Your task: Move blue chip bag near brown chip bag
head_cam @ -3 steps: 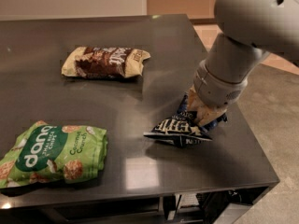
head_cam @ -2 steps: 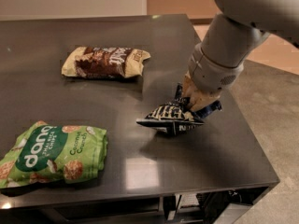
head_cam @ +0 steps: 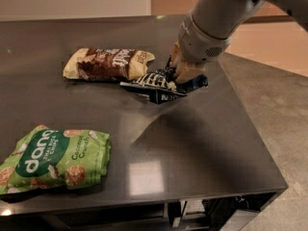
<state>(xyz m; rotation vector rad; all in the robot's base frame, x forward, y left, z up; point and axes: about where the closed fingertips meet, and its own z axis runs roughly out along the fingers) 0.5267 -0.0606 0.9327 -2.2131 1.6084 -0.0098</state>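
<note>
The blue chip bag [head_cam: 161, 85], dark navy with white lettering, is held just above the dark table, close to the right end of the brown chip bag [head_cam: 107, 64]. The brown chip bag lies flat at the back left, dark brown in the middle with cream ends. My gripper [head_cam: 182, 72] comes down from the upper right on a grey arm and is shut on the blue chip bag's right part. The bag's left tip nearly touches the brown bag.
A larger green "dang" bag [head_cam: 52, 158] lies at the front left of the dark table [head_cam: 192, 148]. The table's right edge drops off to a tan floor [head_cam: 279, 109].
My gripper has carried the blue chip bag left and toward the back of the table, from the right side to just beside the brown chip bag. The other bags have not moved.
</note>
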